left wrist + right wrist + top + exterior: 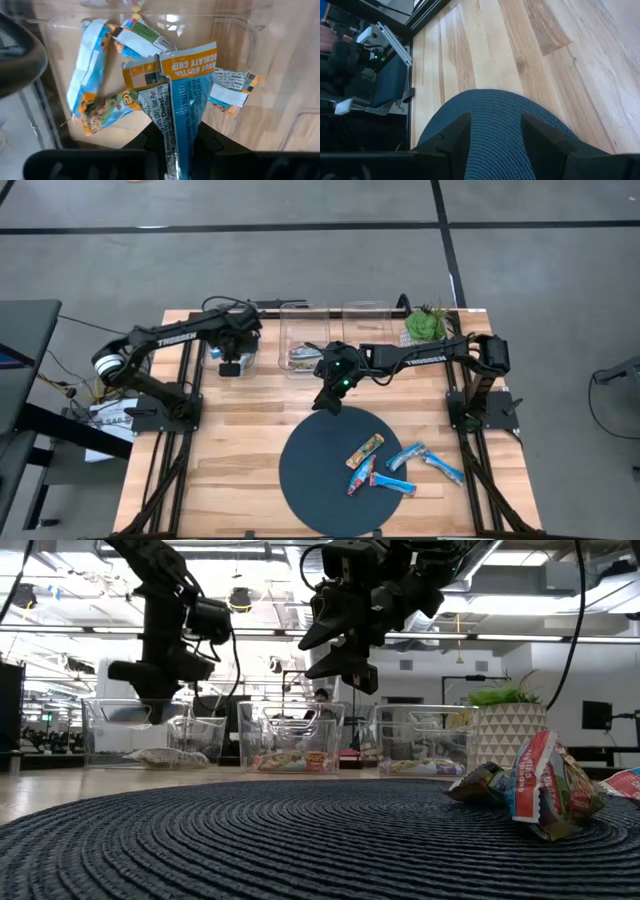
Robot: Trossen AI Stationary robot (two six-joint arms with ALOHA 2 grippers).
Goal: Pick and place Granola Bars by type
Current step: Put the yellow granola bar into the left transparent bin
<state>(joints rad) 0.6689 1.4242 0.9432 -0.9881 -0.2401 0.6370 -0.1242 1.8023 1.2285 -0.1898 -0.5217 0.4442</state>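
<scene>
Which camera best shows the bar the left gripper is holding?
The left wrist view: the blue bar runs between the left gripper fingers, above the bin. High and low views show the gripper, not the bar; right wrist view misses it.

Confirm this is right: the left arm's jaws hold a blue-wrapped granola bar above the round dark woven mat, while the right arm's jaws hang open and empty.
One detail is wrong. The left gripper holds the blue-wrapped granola bar above a clear plastic bin of bars, not above the round dark woven mat, as the left wrist view shows. The right gripper does hang open and empty.
</scene>
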